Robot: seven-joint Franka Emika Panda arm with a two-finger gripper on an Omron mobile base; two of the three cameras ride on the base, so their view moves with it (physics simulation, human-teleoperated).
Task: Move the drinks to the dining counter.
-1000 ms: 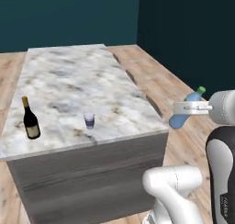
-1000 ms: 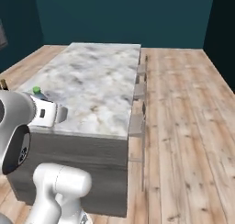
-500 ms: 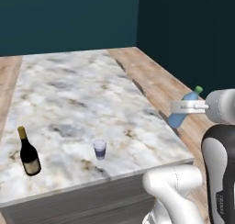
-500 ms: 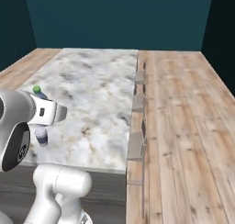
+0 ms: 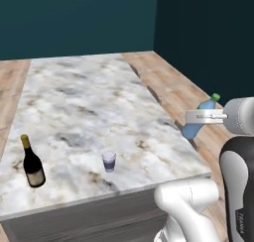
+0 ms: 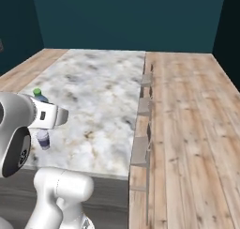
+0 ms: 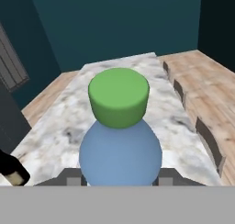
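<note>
A: As the base is rolling closer, the dining worktop [image 5: 89, 107] is looming larger than a second ago, so we are nearing the drop-off.

B: And we are carrying the blue-green bottle [image 5: 198, 122], the hand [image 5: 194, 118] pinching its body, tilted, higher than the worktop.

A: The wine bottle [image 5: 32, 162] and lidded cup [image 5: 108, 161] are already standing near its front edge.

B: The arm is reaching forward, held high.
</note>
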